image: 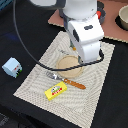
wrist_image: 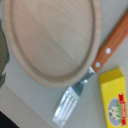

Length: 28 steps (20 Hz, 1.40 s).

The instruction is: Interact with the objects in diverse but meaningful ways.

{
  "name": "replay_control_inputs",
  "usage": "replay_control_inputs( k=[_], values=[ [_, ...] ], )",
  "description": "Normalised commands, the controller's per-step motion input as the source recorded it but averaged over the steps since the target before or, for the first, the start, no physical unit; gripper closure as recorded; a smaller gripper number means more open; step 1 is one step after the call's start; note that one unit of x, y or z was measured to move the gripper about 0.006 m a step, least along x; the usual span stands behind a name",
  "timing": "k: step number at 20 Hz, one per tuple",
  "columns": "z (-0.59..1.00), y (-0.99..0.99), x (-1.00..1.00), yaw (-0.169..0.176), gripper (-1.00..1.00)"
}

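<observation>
arm (image: 85, 35) over plate (image: 67, 64) | fingers open | butter (image: 56, 90) on mat, near-left of plate, beside fork (wrist_image: 72, 100) | long axis diagonal | carton (image: 11, 67) far left

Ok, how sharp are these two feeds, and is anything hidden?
Exterior view: soft and low-resolution; the arm covers part of the plate, gripper mostly hidden. Wrist view: close and blurred, the fork tines smeared, the butter packet print unreadable, plate cropped by the frame.
</observation>
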Motion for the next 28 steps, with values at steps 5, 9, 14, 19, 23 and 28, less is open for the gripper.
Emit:
replay_control_inputs(
  k=[5,9,14,19,23,28],
  values=[
    [-0.07,0.59,0.04,-0.091,-1.0],
    [-0.04,0.59,0.05,-0.009,-1.0],
    [-0.14,0.36,-0.02,0.0,-1.0],
    [-0.23,0.37,-0.1,0.0,-1.0],
    [-0.27,0.28,-0.02,0.0,-1.0],
    [-0.35,0.08,-0.17,0.0,-1.0]
  ],
)
